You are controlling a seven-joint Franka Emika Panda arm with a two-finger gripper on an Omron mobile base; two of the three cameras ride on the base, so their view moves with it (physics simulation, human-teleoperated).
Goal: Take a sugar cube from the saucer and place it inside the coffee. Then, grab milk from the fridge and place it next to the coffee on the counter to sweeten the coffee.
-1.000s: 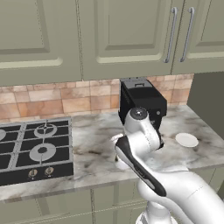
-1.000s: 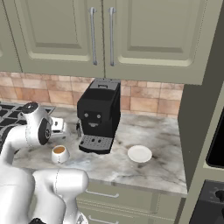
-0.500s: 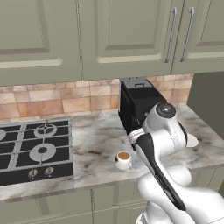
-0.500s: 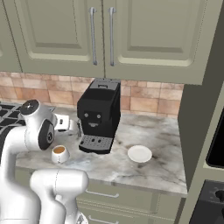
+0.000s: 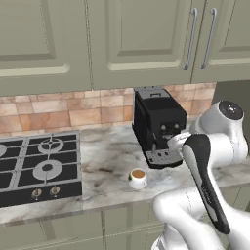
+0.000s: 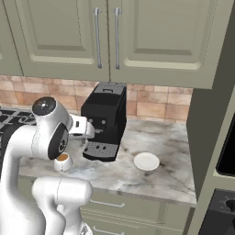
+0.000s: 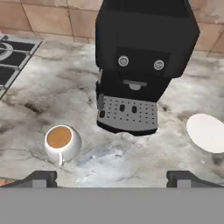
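The coffee (image 7: 62,143) stands upright on the counter (image 7: 52,87) below me, a small white cup of brown liquid, its handle turned toward my camera, just off the front left corner of the black machine (image 7: 138,65) as I see it. The saucer (image 7: 208,132) lies flat on the marble on the machine's other side, well apart from the cup, a plain white round plate cut by my view's edge.

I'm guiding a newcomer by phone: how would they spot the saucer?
Find the black coffee machine on the marble counter. On its side away from the hob lies the saucer, a flat round white plate; unlike the coffee, it has no handle or liquid.
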